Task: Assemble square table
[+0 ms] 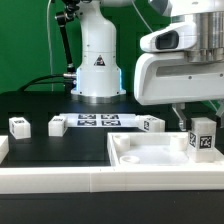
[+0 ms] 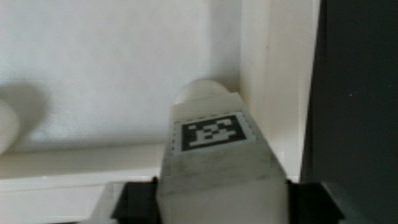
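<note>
Surface point(image 1: 45, 140) black and matte, with green backdrop behind it. Arm's white base point(image 1: 97, 62) stands at the far middle, and the bulky white wrist housing fills the upper part of the exterior view's right.

Long white rail point(image 1: 60, 180) runs across the near edge of the surface, in front of everything else.

Square slab point(image 1: 130, 150) lies flat just behind the rail, toward the exterior view's right, its rimmed, recessed face up. In the wrist view it shows as a pale field point(image 2: 107, 70) with the dark surface beyond its edge.

Marker board point(image 1: 100, 121) lies flat in front of the base, beyond the slab.

Hand point(image 1: 200, 128) hangs over the slab's near corner on the exterior view's right. It is closing on the leg block point(image 1: 203, 137), which is upright with its tag facing the camera. From the wrist, the block point(image 2: 214, 133) tapers out between the fingers toward the slab's corner. Whether its lower end touches the slab I cannot tell.

Three loose leg blocks sit on the surface in a row level with the marker board: one point(image 1: 18, 125) far on the exterior view's left, one point(image 1: 56, 126) just beside the board's left end, one point(image 1: 152, 124) past its right end.
</note>
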Available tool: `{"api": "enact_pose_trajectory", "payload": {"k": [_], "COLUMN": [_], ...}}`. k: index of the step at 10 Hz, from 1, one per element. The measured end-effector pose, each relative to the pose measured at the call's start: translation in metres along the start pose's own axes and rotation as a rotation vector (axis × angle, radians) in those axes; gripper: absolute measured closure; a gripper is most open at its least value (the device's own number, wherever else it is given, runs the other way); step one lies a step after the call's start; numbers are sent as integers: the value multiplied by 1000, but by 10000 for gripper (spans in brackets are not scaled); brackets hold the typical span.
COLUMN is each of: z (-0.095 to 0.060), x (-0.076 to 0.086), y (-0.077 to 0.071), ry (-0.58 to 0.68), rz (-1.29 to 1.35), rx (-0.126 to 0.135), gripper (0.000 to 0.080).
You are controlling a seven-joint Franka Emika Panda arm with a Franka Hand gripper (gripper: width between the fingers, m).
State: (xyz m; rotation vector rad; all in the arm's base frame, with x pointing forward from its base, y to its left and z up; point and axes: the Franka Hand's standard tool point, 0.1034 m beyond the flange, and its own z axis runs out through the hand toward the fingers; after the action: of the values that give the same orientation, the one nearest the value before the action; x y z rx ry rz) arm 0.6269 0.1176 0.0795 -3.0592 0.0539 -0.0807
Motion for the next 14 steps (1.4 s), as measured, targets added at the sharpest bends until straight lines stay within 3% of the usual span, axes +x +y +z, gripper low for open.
{"api": "enact_pose_trajectory", "payload": {"k": [2,14], "z": [0,0], "x": [0,-1], "y": [0,1], "ry": [0,16], "rz": [49,1148], "rx": [1,20], "gripper": [509,509]}}
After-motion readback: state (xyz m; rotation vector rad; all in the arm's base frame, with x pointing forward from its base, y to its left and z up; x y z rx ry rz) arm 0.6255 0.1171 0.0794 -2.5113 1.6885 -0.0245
